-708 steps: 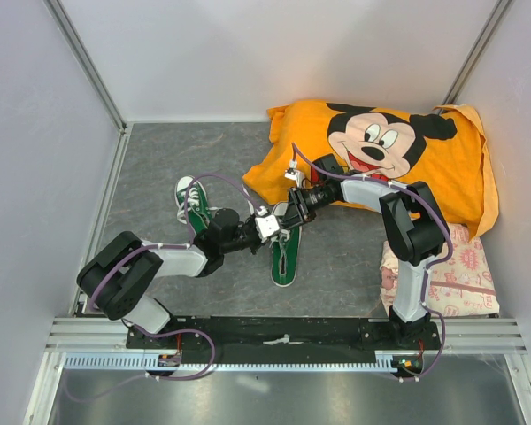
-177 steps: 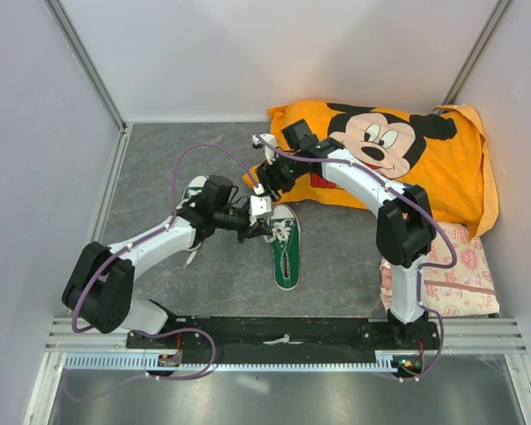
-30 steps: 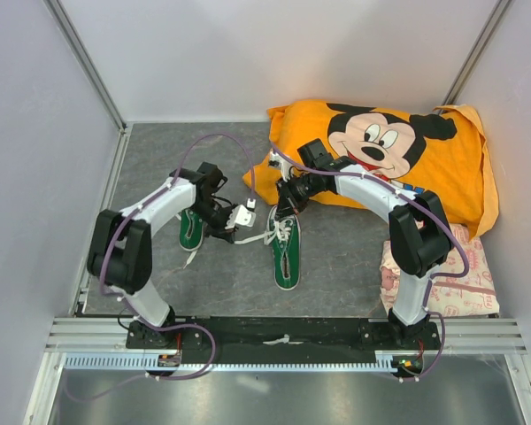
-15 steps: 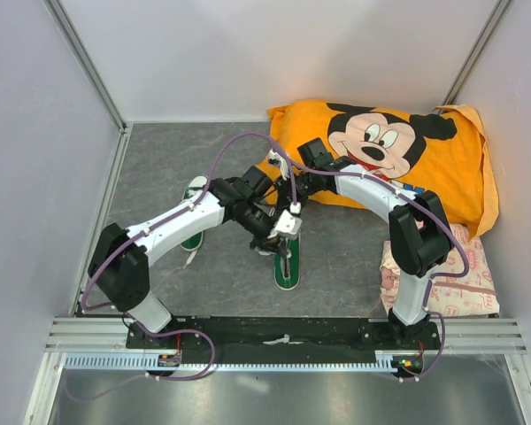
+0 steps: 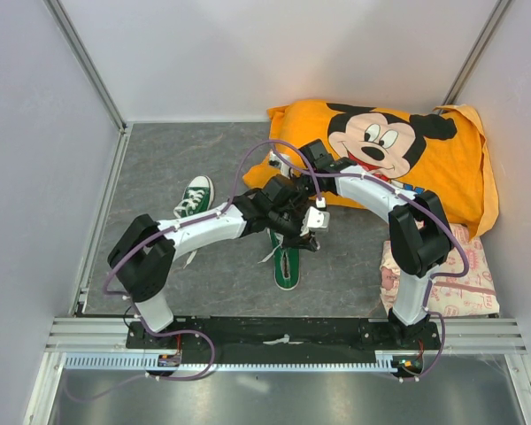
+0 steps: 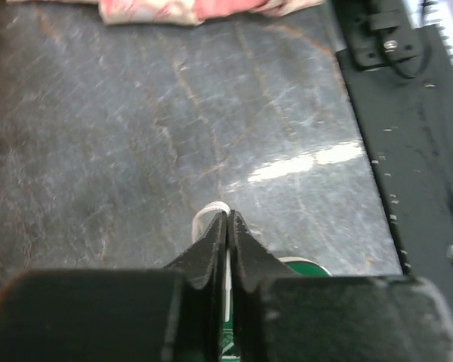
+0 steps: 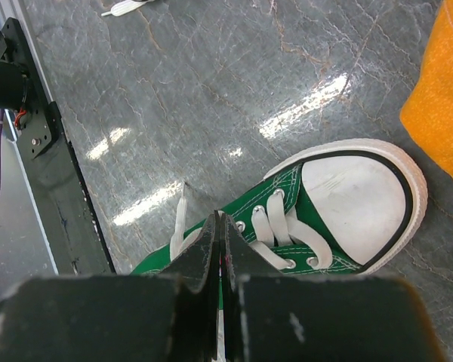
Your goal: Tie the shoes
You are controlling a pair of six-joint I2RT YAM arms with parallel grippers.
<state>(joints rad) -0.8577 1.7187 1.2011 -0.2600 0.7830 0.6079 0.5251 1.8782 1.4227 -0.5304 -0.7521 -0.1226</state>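
Shoes [image 5: 285, 264] are laid well apart on the grey table [image 5: 159, 150]. The left shoe [image 5: 195, 195] is touched by nothing, its toe pointed away from the arm bases. The middle shoe [image 7: 340, 204] is found under both grippers, its white toe near the orange cloth [image 5: 425, 177]. A white lace [image 6: 206, 219] is pinched in the nearly closed left gripper [image 6: 226, 215] (only a thin gap is seen). The right gripper [image 7: 219, 217] is pressed fully together above the shoe; whether anything is caught there cannot be told
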